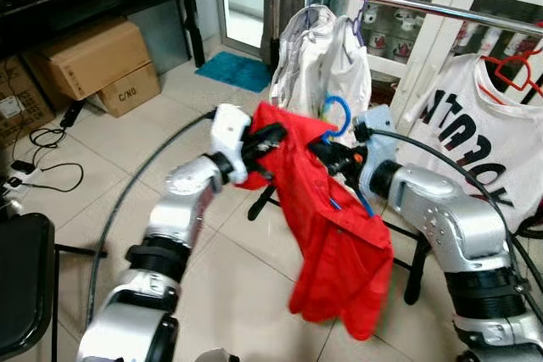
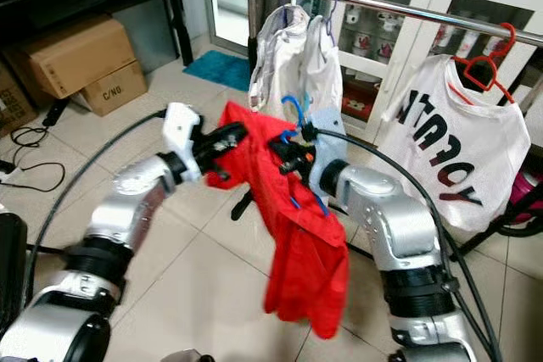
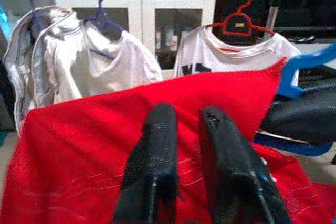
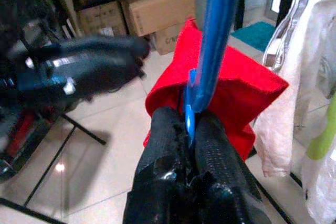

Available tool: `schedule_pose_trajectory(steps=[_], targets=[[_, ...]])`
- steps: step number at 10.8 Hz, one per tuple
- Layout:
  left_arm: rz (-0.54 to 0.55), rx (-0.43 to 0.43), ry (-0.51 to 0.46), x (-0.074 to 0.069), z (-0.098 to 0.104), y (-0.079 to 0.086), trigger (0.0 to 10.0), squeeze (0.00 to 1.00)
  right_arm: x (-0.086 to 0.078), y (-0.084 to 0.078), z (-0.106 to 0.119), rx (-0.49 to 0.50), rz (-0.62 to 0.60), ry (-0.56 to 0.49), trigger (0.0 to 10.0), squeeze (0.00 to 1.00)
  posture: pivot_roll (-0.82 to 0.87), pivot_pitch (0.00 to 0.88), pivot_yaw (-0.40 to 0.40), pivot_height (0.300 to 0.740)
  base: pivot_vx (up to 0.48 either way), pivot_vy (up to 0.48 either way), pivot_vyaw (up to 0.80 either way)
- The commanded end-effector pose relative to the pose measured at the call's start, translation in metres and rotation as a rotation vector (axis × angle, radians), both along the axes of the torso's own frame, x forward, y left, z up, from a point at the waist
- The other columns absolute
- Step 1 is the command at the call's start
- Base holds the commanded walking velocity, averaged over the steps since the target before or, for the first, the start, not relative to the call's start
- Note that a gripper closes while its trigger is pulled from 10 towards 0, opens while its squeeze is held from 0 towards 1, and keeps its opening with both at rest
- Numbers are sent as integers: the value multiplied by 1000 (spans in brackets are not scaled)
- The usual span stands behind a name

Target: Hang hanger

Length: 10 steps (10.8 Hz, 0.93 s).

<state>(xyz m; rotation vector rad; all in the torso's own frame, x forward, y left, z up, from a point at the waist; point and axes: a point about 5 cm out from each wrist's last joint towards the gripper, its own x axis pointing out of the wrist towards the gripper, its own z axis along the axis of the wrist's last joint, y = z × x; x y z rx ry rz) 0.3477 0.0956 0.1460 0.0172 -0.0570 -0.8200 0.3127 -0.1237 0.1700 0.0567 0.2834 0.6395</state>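
Note:
A red garment hangs on a blue hanger held up in front of the metal clothes rail. My right gripper is shut on the blue hanger just under its hook. My left gripper is open in front of the red garment at its upper left shoulder. The hanger's blue hook sits below the rail, in front of a white shirt on a purple hanger. The cloth hides most of the hanger's arms.
A white printed T-shirt on a red hanger hangs at the rail's right. White glass cabinets stand behind. Cardboard boxes, a black desk, cables and a black chair lie left on the tiled floor.

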Motion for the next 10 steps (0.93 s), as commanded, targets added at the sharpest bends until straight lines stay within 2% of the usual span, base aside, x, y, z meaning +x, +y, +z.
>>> schedule_pose_trajectory(steps=[1,3,4,5,6,7,8,10], targets=[[-18,28,-30,0,4,-3,10000,1000,4,0,14,31,-4,-53,10000,0,-164,0,18,740,0,0,0],[-48,156,-200,-4,9,-11,10000,1000,5,1,16,48,-7,-54,10000,0,-164,0,15,740,0,0,0],[-34,154,-277,-5,14,-13,10000,1000,5,2,16,51,-4,-53,10000,0,-164,0,15,740,0,0,0],[7,176,-319,-4,16,-11,10000,1000,5,2,17,54,2,-53,10000,0,-164,0,15,740,0,0,0],[29,209,-314,-1,13,-10,10000,1000,4,3,17,56,13,-55,10000,0,-163,0,12,740,0,0,0],[27,208,-320,0,13,-10,10000,714,4,4,18,56,21,-56,10000,0,-164,0,12,740,0,0,0],[17,202,-324,0,13,-11,10000,0,4,5,18,57,26,-58,10000,0,-164,0,12,740,0,0,0],[-120,122,-325,-7,15,-25,10000,0,4,6,20,59,36,-62,10000,0,-164,0,11,740,0,0,0]])
